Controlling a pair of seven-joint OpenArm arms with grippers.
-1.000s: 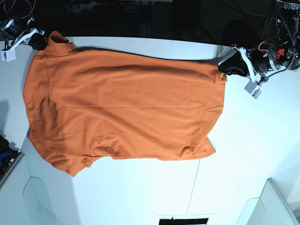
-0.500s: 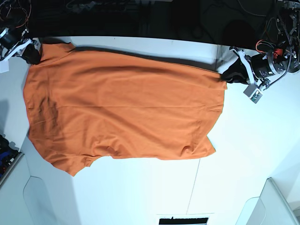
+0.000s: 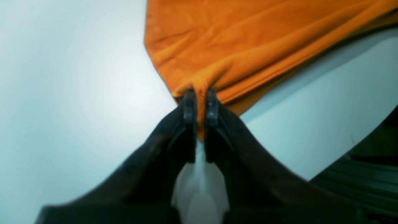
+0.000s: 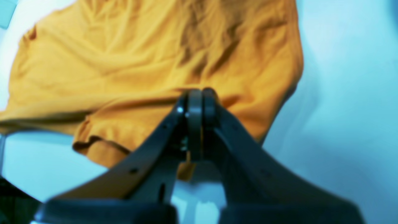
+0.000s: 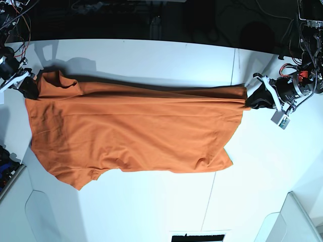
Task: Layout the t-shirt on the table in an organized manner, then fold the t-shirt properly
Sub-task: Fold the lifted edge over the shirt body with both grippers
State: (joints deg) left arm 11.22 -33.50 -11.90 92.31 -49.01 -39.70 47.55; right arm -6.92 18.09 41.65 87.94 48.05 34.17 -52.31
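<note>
White panelled table [image 5: 151,201], matte, with a thin dark seam running from the far edge to the near edge on the base view's right half; dark background beyond the far edge.

Item: t-shirt [image 5: 131,131], plain bright orange, short-sleeved. Position: spread lengthwise across the middle of the table, collar end toward the base view's left, hem end toward its right. Near half lies flat on the surface, one sleeve pointing to the near left corner. Far edge is raised off the table and drawn taut between the two grippers, with a dark band of shadow on the tabletop behind it. Cloth shows shallow creases near both held corners.

Left gripper [image 3: 199,93]: at the base view's right [image 5: 248,99], black fingers [image 3: 189,105] pressed close together with a pinch of the orange hem corner caught between them; cloth fans out from the tips.

Right gripper [image 4: 199,93]: at the base view's left [image 5: 29,86], jaws closed tight on a fold of the shirt at the shoulder end, beside the collar; a scrap of orange shows below the pads.

Cables and arm hardware sit at both far corners.
</note>
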